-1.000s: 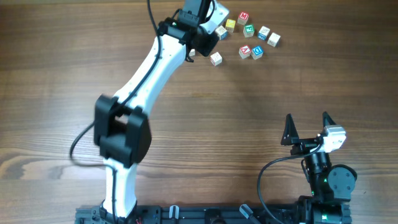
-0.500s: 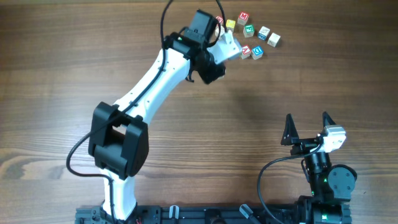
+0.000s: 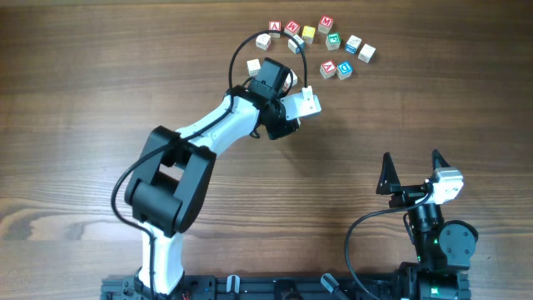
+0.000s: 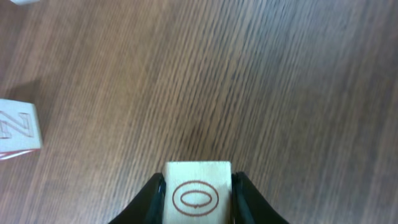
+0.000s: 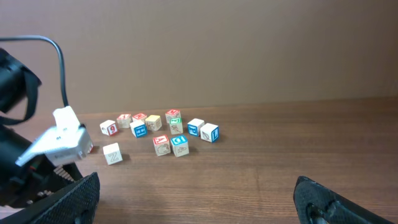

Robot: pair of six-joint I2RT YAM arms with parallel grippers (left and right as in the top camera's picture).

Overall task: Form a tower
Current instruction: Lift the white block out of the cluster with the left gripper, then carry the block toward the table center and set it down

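Counter [image 3: 75, 92]: brown wood, grain running side to side. Near right, the right arm [image 3: 433, 237] sits by its base, right fingers [image 3: 388, 173] spread wide with nothing between them. Mid-counter, the left arm [image 3: 179, 179] bends across toward the far side. The left fingers [image 4: 151, 200] stand narrow, clamped on a pale cube [image 4: 198, 190] with a red oval on its face; cannot tell whether it touches the wood. A lettered cube [image 4: 18, 127] lies off to their left in the wrist view. Far side: loose cubes [image 3: 334, 39] in a rough arc, with red, yellow, green and blue faces. Each seems to lie single, so no tower stands yet. Beyond the counter is a plain tan wall [image 5: 249, 50]. Against a second ago, the left arm has drawn back nearward from over the arc's left end, uncovering the red A cube [image 3: 274, 27] and its neighbours. One pale block that lay just nearside of the arc is partly hidden by the left arm. The right arm is unmoved.
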